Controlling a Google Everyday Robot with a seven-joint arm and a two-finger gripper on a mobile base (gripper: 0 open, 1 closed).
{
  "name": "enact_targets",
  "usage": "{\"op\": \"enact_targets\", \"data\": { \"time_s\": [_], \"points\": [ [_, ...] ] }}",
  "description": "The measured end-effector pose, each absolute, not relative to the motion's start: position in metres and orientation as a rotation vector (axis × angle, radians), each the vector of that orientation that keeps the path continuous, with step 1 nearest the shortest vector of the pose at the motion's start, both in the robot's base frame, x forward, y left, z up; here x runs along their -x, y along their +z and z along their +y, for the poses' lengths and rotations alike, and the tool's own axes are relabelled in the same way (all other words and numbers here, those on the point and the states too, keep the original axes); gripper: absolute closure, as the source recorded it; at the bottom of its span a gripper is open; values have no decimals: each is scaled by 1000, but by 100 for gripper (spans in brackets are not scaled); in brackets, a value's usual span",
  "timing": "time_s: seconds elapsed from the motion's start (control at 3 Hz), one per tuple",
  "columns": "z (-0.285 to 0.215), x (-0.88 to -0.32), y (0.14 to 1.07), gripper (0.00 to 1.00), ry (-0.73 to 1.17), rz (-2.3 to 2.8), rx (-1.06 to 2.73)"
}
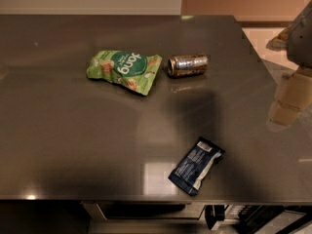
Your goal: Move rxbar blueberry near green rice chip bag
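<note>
The rxbar blueberry (197, 165) is a dark navy wrapper with a light panel, lying flat and slanted near the table's front edge, right of centre. The green rice chip bag (124, 70) lies crinkled at the middle left of the grey table (73, 145), far from the bar. My gripper (286, 104) hangs at the right edge of the view, above the table's right side. It is well to the right of the bar and higher in the picture, and holds nothing that I can see.
A brownish metallic drink can (187, 65) lies on its side just right of the chip bag. The table's front edge runs just below the bar. The right edge lies close to the gripper, with floor beyond it.
</note>
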State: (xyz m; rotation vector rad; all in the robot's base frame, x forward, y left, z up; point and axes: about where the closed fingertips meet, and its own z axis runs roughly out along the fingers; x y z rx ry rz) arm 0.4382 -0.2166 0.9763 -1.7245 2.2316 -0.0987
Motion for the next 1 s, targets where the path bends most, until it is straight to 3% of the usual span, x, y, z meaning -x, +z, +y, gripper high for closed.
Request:
{"op": "enact_targets", "data": {
  "time_s": [1.0],
  "points": [
    [-179, -419, 966, 0, 18, 1990, 1990]
  ]
}}
